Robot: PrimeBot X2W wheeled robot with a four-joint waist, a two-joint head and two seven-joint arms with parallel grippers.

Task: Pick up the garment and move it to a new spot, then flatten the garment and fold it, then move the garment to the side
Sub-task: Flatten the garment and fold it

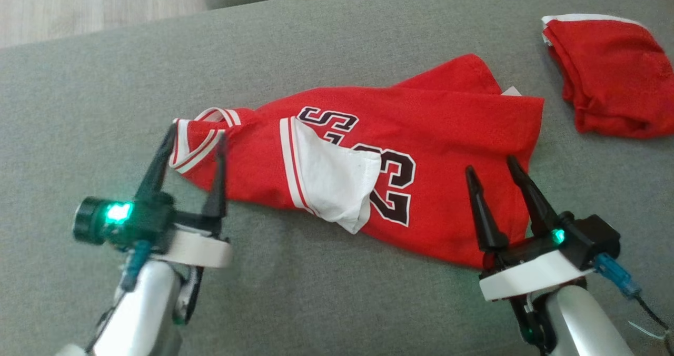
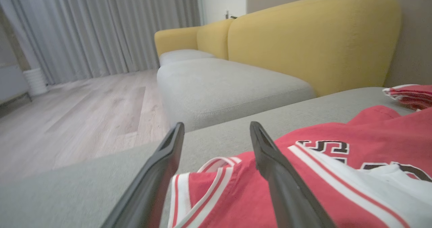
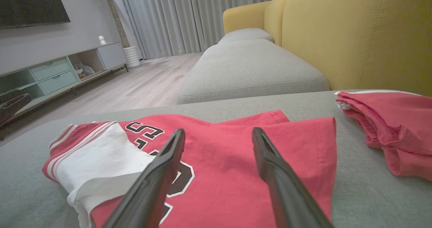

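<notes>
Pale forearms [image 1: 142,314], white collars [image 1: 197,250], black fingers [image 1: 157,166], green lights [image 1: 118,212], blue connectors [image 1: 613,274].

Soft, even daylight; curtains [image 3: 189,15] glow pale. Faint shadow under the jersey [image 1: 421,135]. My left claw [image 1: 198,131] looks slightly blurred in head view; left wrist view soft at edges.

The left claw [image 2: 216,125] stands with its two dark fingers spread wide, nothing pinched between them. The red jersey [image 2: 337,174] lies on a grey cushion [image 2: 67,194]. Its white-striped strap sits between the fingers, and the black lettering lies to the right of the right finger. Just beyond the jersey, at the right edge, is a second red garment [image 2: 410,95]. Behind the jersey rises a yellow sofa back [image 2: 303,39]. Far to its left are a wooden floor [image 2: 84,113] and grey curtains [image 2: 101,29].
</notes>
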